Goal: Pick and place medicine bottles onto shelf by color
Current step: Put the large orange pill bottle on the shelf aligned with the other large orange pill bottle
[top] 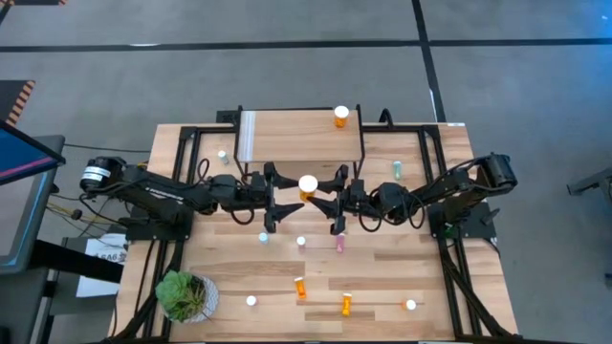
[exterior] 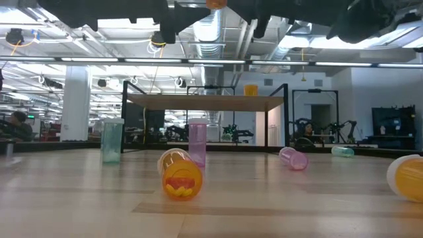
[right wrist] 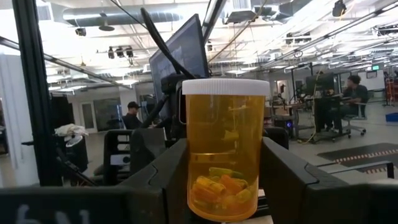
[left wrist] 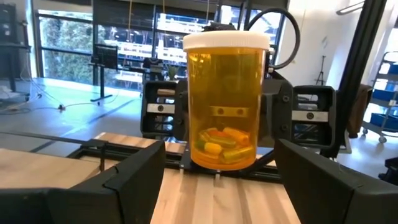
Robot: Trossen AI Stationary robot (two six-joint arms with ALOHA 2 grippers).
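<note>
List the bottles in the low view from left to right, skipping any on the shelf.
Upright pale green bottle → lying orange bottle → upright pink bottle → lying pink bottle → lying green bottle → orange bottle at the right edge.

A potted plant [top: 185, 294] stands at the table's [top: 382, 287] corner.

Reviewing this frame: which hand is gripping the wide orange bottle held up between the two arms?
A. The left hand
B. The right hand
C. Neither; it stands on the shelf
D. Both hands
B. In the right wrist view the right hand has its fingers pressed against the sides of the wide orange bottle, while in the left wrist view the left hand stands open, its fingers clear of the bottle.
</note>
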